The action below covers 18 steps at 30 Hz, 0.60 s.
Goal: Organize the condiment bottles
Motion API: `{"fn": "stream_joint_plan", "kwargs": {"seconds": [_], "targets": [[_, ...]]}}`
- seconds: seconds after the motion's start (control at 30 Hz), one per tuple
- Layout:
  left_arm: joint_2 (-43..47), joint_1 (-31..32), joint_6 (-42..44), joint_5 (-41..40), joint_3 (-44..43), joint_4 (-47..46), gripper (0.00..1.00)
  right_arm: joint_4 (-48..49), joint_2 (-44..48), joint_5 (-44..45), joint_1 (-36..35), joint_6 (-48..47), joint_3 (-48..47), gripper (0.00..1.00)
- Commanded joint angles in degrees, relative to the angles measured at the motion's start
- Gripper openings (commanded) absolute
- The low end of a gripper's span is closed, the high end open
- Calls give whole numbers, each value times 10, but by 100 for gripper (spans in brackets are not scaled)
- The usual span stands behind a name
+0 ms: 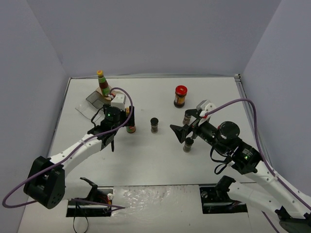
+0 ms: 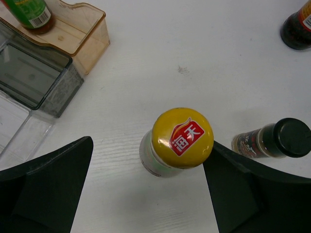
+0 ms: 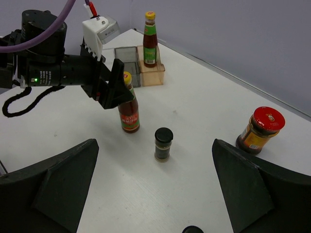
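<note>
One yellow-capped sauce bottle (image 1: 101, 82) stands on the tan step of the rack (image 1: 95, 102); it also shows in the left wrist view (image 2: 31, 12) and the right wrist view (image 3: 150, 39). The second sauce bottle (image 1: 130, 125) (image 2: 181, 141) (image 3: 128, 109) stands upright on the table between the open fingers of my left gripper (image 1: 127, 121) (image 2: 150, 145), close against the right finger. A black-capped spice jar (image 1: 154, 124) (image 2: 274, 139) (image 3: 163, 143) stands mid-table. Two more spice jars (image 1: 188, 144) (image 1: 186, 118) stand by my right gripper (image 1: 183, 127) (image 3: 155, 145), which is open and empty. One red-lidded jar (image 1: 180, 95) (image 3: 260, 128) stands at the back.
The stepped rack (image 2: 29, 77) (image 3: 127, 56) sits at the back left, near the left wall. Grey walls close the table on three sides. Purple cables loop over both arms. The arm bases stand at the near edge.
</note>
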<state>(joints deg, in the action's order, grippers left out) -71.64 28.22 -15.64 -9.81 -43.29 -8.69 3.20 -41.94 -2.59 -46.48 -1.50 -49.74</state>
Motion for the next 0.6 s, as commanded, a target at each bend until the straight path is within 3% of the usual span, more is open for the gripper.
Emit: {"fn": "stream_joint_plan", "kwargs": {"seconds": [0.0, 0.17, 0.27, 0.43, 0.57], "targets": [[-11, 4, -3, -13, -29, -97, 85, 19, 6, 24, 2, -3, 1, 100], [-25, 6, -4, -8, -20, -110, 79, 17, 7, 24, 2, -10, 4, 100], [-28, 8, -4, -8, -10, -123, 65, 18, 8, 24, 2, -10, 7, 100], [-31, 11, -9, -8, -5, -128, 30, 18, 11, 24, 2, -11, 12, 100], [-31, 15, -9, -7, -10, -123, 16, 17, 12, 24, 2, -15, 13, 100]]}}
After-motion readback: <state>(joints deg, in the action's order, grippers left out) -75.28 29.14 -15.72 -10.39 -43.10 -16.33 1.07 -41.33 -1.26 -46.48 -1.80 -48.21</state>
